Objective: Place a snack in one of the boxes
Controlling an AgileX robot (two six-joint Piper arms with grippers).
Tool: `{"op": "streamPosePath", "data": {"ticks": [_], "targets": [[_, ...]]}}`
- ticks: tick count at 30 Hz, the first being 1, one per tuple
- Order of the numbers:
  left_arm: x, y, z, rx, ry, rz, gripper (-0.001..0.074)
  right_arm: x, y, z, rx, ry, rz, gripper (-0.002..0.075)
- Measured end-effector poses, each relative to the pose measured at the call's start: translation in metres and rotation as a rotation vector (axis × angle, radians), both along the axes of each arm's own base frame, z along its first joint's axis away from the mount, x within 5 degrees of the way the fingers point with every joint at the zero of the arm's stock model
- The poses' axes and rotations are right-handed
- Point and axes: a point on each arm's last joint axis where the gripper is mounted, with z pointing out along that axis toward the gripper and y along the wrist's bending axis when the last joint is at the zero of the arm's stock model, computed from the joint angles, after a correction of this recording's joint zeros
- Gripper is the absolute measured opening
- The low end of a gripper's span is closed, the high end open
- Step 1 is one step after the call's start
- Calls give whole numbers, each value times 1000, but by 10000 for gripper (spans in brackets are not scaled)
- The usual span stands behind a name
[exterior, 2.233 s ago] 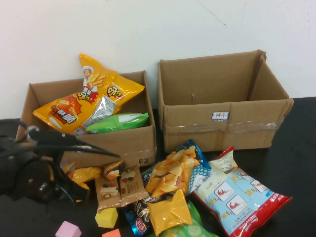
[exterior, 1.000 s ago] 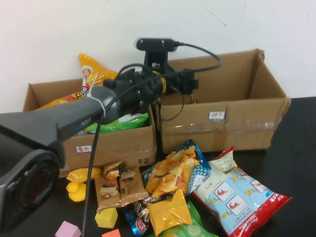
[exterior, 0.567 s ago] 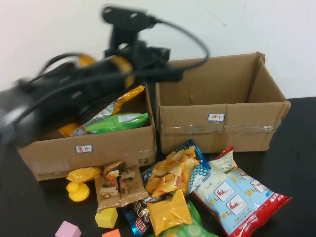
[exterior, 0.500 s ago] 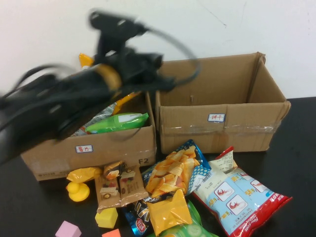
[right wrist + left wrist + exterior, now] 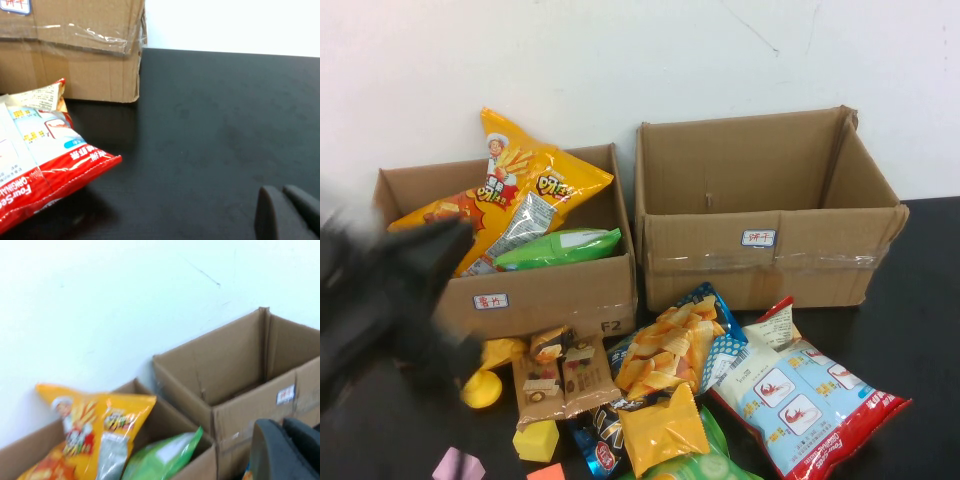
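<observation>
The left gripper (image 5: 390, 300), fingers unreadable in blur, has risen and is now at the left box's front-left. That box holds an orange chip bag (image 5: 510, 195) and a green packet (image 5: 560, 247); the right box (image 5: 760, 250) shows nothing inside. Other snacks (image 5: 670, 350) lie on the table in front. The right gripper (image 5: 287, 212), fingers together, hovers over bare table.

Plain white wall (image 5: 620, 60) behind, marked by a thin dark scratch (image 5: 750, 28) near the top. Matte black counter (image 5: 225, 125) below, meeting the wall in a straight line at right. Even, soft lighting; faint smudges on the counter surface.
</observation>
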Motion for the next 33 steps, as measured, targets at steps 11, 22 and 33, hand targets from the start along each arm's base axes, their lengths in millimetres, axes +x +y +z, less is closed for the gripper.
{"op": "streamPosePath", "data": {"ticks": [11,22,33], "targets": [[-68,58,-28,-77,93,229,8,0,0,0,0,0,0,-1],[-108,91,-59,-105,59,368,6,0,0,0,-8,0,3,-1],[-114,89,-94,-241,-68,533,0,0,0,1,-7,-2,3,-1]]}}
